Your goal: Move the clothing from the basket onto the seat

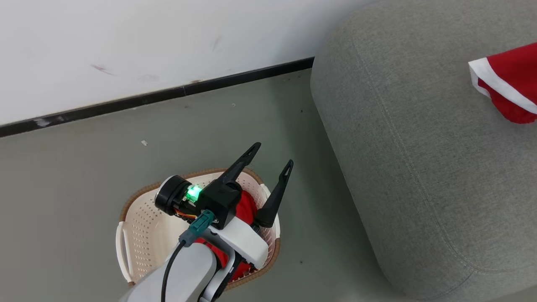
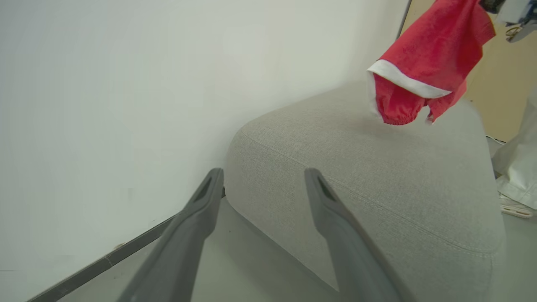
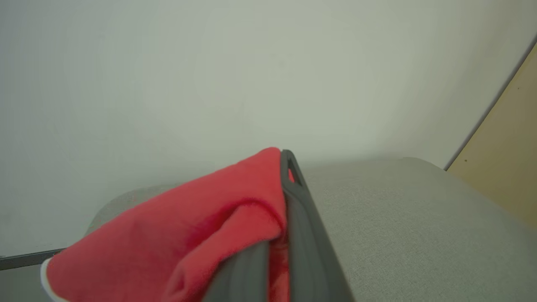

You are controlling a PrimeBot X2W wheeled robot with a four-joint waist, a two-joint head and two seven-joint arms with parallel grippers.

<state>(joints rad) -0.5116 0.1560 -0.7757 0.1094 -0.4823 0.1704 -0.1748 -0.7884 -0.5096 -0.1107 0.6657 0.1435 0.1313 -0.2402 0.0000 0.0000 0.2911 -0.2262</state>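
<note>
Red garment [image 2: 423,63]: pinched in the right hand [image 3: 283,159] and hanging above the seat [image 1: 419,167]; a white band runs along its edge. Whether its lowest fold touches the cushion cannot be told.
Second red garment [image 1: 246,207]: bunched inside the basket [image 1: 138,235], mostly hidden under the left arm.
Basket: cream plastic with perforated walls, a brown woven rim and side handles. It stands upright on the floor [image 1: 84,167], near the seat's rounded corner but apart from it.
Seat: large grey fabric cushion with a stitched seam, its far corner close to the wall [image 1: 126,42].
Right hand: clenched on the red garment. The cloth drapes over one finger; the other dark finger is bare along its edge.
Left hand [image 1: 272,154]: released, its two dark fingers spread wide with nothing between them. It is raised above the basket, tips aimed toward the seat's corner and the wall.
Floor: dull grey-green, with a few small specks.
Wall: white and lightly scuffed, with a dark baseboard [image 1: 168,94] at its foot.
</note>
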